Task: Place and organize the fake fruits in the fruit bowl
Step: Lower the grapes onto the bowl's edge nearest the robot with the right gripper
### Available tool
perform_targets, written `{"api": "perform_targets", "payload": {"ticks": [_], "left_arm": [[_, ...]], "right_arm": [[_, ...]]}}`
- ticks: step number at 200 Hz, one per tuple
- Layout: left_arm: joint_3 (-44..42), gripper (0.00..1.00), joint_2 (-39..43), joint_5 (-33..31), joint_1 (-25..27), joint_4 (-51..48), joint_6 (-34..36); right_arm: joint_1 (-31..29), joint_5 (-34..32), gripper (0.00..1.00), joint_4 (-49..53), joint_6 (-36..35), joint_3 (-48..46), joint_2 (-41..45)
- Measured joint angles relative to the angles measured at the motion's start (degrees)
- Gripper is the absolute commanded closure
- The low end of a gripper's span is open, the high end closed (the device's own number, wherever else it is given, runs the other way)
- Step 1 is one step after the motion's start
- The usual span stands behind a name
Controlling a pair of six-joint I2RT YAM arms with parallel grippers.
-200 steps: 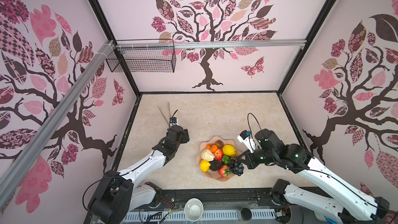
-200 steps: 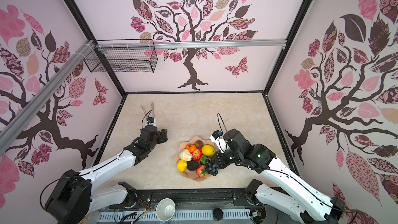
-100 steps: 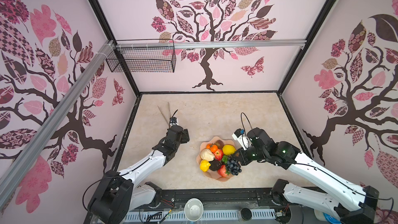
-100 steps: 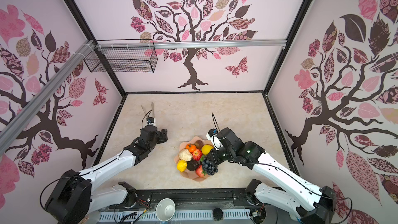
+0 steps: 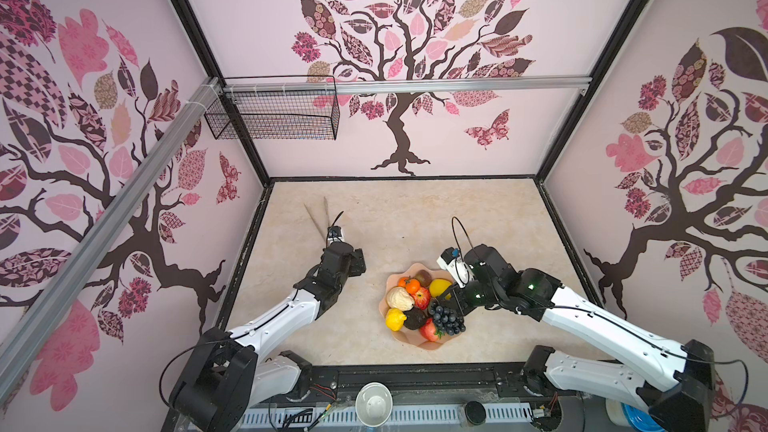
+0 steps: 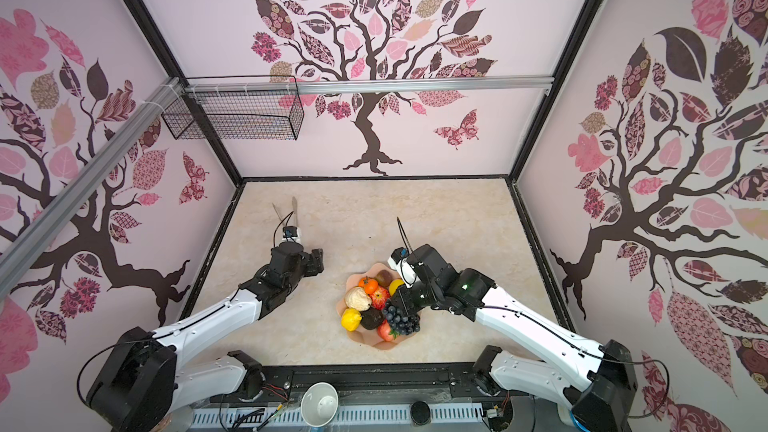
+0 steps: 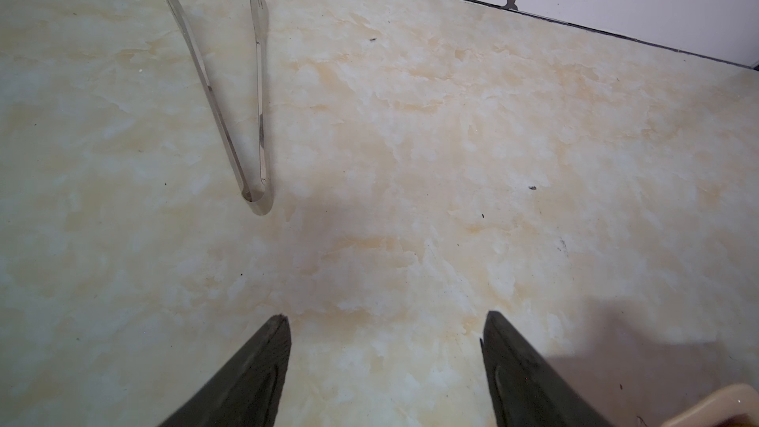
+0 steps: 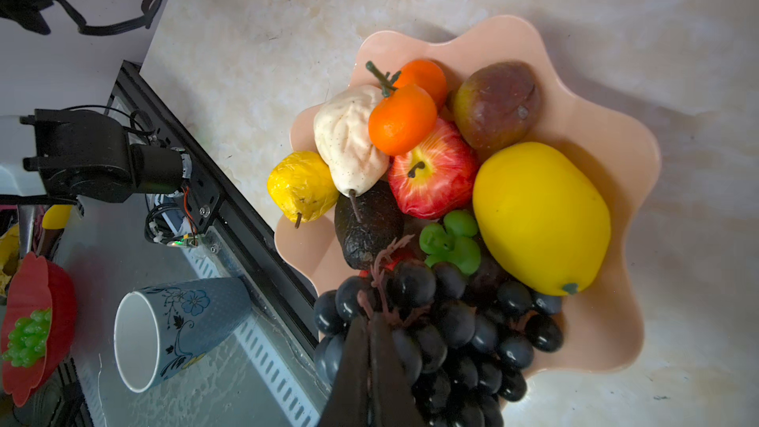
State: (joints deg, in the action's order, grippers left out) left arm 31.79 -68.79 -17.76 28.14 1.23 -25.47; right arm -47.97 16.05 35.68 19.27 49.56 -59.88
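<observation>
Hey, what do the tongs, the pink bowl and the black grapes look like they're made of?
The tongs look like polished metal: silvery with mirror-like glints. The fruit bowl is probably glossy plastic, uniform peach colour with soft highlights; glazed ceramic can't be ruled out. The grape bunch is likely plastic: shiny dark beads on a moulded brown stem.

No text, label, brand name, number or sign can be read in any of the views.
</observation>
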Motion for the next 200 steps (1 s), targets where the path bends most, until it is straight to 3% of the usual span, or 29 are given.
{"api": "perform_targets", "payload": {"ticks": [34,132,168,200], "left_arm": [[0.0,0.23,0.0,0.0,0.0,0.0,0.0],[0.0,0.23,0.0,-0.1,0.0,0.0,0.0],[0.0,0.23,0.0,-0.2,0.0,0.0,0.0],[0.0,0.23,0.0,-0.3,0.0,0.0,0.1]], "right_arm": [[-3.7,-0.2,1.00,-0.8,0.0,0.6,-0.9],[-3.9,-1.2,0.93,-3.4,0.1,0.6,-3.9],[-3.9,-0.6,1.00,-3.8,-0.1,0.6,-4.1],[-4.4,-0.4,1.00,-2.7,-0.5,0.6,-3.1]]}}
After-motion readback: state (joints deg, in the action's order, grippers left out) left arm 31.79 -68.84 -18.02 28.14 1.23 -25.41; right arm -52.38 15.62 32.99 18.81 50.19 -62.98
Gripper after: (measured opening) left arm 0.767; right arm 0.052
